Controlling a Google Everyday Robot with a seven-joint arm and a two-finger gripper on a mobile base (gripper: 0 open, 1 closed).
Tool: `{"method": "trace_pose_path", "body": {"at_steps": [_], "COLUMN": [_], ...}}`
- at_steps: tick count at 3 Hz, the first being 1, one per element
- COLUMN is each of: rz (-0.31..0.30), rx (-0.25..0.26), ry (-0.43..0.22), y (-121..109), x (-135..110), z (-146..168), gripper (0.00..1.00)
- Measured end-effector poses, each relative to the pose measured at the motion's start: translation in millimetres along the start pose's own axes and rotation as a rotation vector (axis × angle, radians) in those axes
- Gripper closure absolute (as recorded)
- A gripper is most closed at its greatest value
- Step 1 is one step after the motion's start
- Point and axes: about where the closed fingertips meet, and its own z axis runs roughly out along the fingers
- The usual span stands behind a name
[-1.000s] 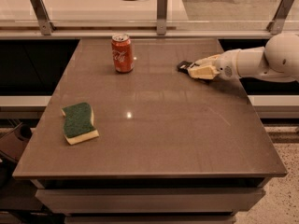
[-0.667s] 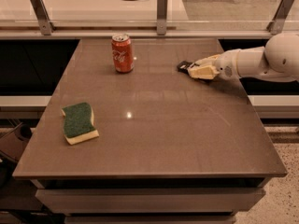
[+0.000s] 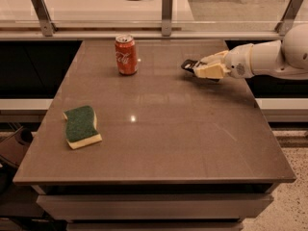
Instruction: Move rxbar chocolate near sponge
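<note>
The rxbar chocolate (image 3: 188, 64) is a small black wrapper at the table's far right. Mostly its left end shows, sticking out from between the fingers. My gripper (image 3: 201, 67) reaches in from the right on a white arm (image 3: 269, 57) and is shut on the bar, low over the table top. The sponge (image 3: 81, 126), dark green on top with a pale yellow base, lies flat near the table's front left, far from the gripper.
A red soda can (image 3: 126, 55) stands upright at the back, left of the gripper. The brown table (image 3: 163, 143) ends in a front edge and side drops. A railing with metal posts (image 3: 167, 13) runs behind it.
</note>
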Motion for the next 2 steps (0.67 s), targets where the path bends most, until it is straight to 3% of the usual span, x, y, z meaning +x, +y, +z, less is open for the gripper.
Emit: {"method": "trace_pose_path", "body": {"at_steps": [2], "rz": [-0.075], "rx": [-0.024], "ry": [-0.003], "y": [46.1], "x": [-27.3], "z": [-6.4], "gripper": [1.0]}}
